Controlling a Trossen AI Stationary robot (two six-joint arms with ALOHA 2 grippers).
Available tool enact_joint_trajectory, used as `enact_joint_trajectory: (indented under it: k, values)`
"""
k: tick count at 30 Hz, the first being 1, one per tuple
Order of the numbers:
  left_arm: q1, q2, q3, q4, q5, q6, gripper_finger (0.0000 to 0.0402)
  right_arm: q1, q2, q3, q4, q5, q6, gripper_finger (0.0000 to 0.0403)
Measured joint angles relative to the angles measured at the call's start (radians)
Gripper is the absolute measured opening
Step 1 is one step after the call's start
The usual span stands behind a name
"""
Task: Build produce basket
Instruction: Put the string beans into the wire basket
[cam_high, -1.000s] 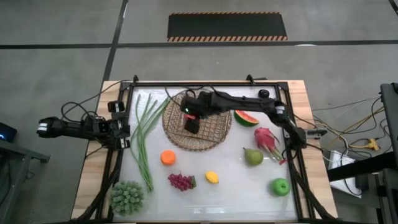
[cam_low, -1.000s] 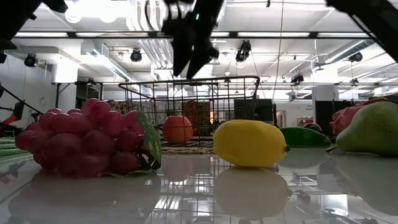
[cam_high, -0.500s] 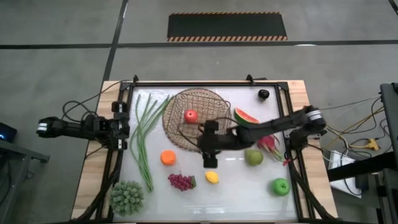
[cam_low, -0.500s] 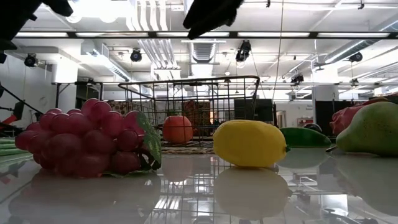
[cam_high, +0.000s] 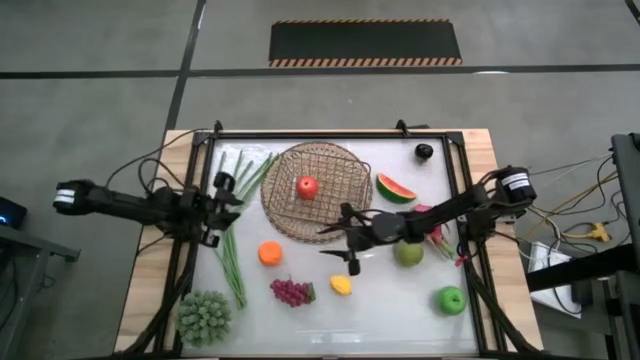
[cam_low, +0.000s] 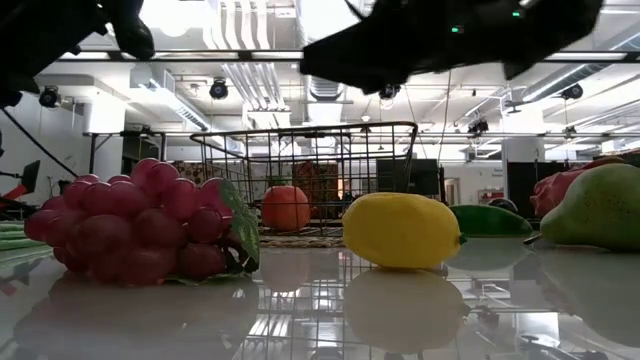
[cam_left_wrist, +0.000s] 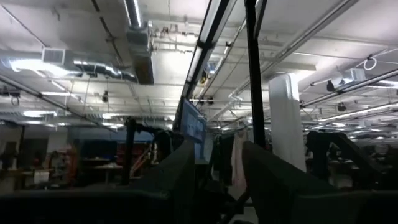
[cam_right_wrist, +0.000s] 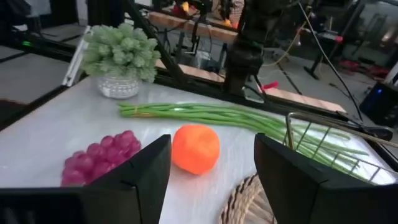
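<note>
Jaws: right gripper (cam_high: 338, 245) parted and empty, above the table (cam_high: 400, 300) just past the basket (cam_high: 316, 191) rim, between basket and lemon (cam_high: 341, 285). Left gripper (cam_high: 222, 195) over the green stalks (cam_high: 232, 250); fingers apart with nothing between them. Basket contents: red apple (cam_high: 306, 187). Loose on table: orange (cam_high: 269, 253), grapes (cam_high: 290, 292), pear (cam_high: 407, 254), green apple (cam_high: 451, 299), watermelon slice (cam_high: 396, 188), dragon fruit (cam_high: 432, 222).

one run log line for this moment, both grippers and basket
left gripper: over green stalks, empty | right gripper: open, empty, above table past basket rim | in basket: red apple
</note>
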Motion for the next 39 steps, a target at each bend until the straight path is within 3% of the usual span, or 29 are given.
enact_joint_trajectory:
  k: [9, 20, 24, 30, 39]
  values:
    - [0.0, 0.139, 0.075, 0.037, -0.014, -0.146, 0.0118, 0.006, -0.177, -0.095, -0.043, -0.011, -0.077, 0.0192]
    - [-0.102, 0.291, 0.209, -0.105, -0.013, -0.241, 0.0118, 0.029, -0.405, -0.16, -0.262, -0.01, -0.061, 0.0187]
    - [-0.158, 0.345, 0.31, -0.275, -0.041, -0.241, 0.0118, 0.04, -0.459, -0.198, -0.267, -0.01, -0.074, 0.0187]
    - [-0.224, 0.437, 0.504, -0.666, -0.079, -0.249, 0.0118, 0.039, -0.527, -0.261, -0.267, -0.01, -0.075, 0.0183]
    - [-0.282, 0.582, 0.767, -1.257, -0.087, -0.45, 0.0118, 0.039, -0.558, -0.288, -0.259, -0.009, -0.085, 0.0182]
